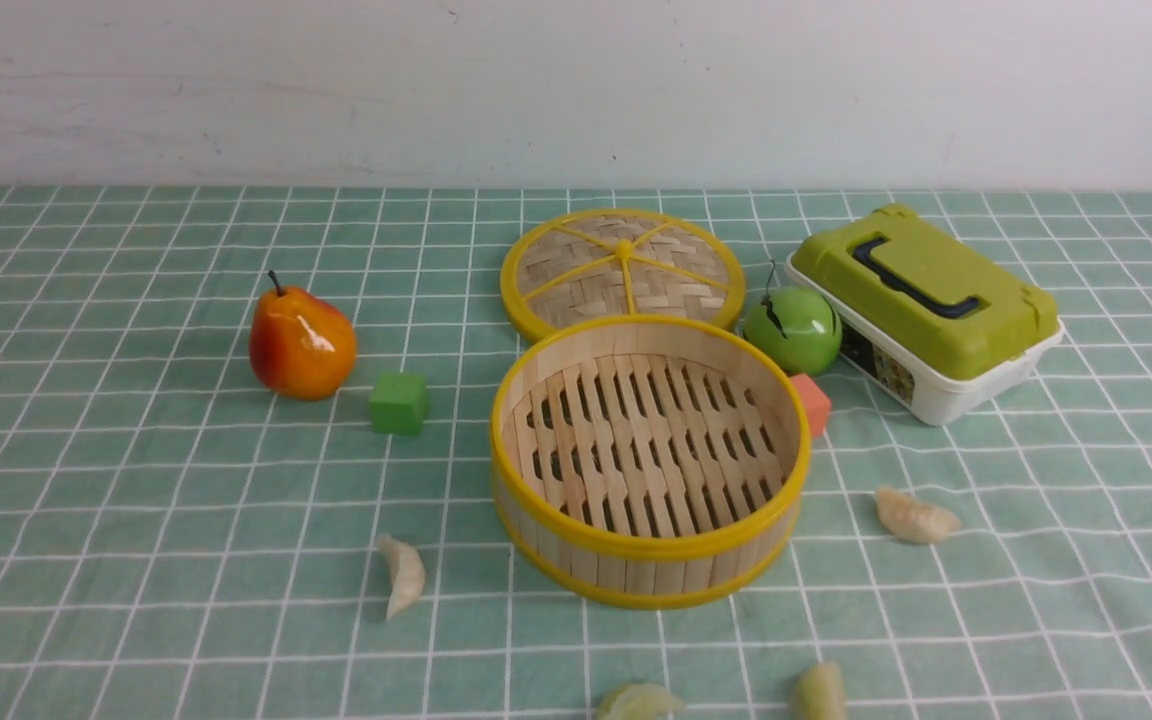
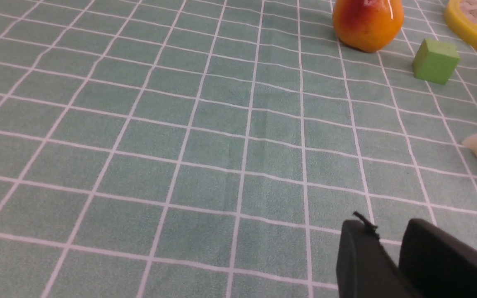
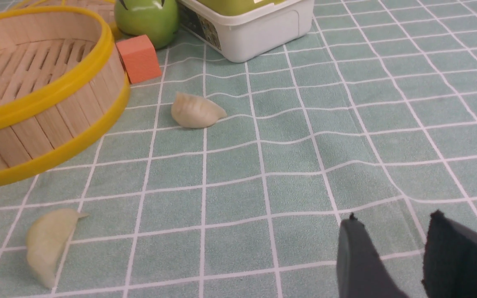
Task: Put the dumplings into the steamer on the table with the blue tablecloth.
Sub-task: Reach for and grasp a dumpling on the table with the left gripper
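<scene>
Steamer (image 1: 636, 572): upright on the worktop (image 1: 136, 500), slatted floor bare.
Dumplings: four, all lying on the cloth outside the steamer, none touching it.
Left dumpling (image 1: 402, 573): near the steamer's front left, long axis pointing roughly away from the robot.
Right dumpling (image 1: 916, 517): near the steamer's right side, pleats up.
Front dumplings: a pair, one (image 1: 639, 702) straight in front of the steamer, the other (image 1: 820, 692) in front and a little right, both cut by the front view's edge.
Lid (image 1: 622, 268): flat, just behind the steamer.
Apple (image 1: 793, 330): behind the steamer to the right, beside the lid.
Orange cube (image 1: 813, 403): against the steamer's right rear wall.
Box (image 1: 926, 300): green-lidded, further right of the steamer than the apple.
Green cube (image 1: 399, 403): left of the steamer, near.
Pear (image 1: 301, 343): further left of the steamer than the cube.
Left gripper (image 2: 389, 236): low over bare cloth out to the steamer's left, fingers a narrow gap apart, nothing between.
Right gripper (image 3: 396, 221): low over cloth to the steamer's right, fingers clearly apart, holding nothing.
</scene>
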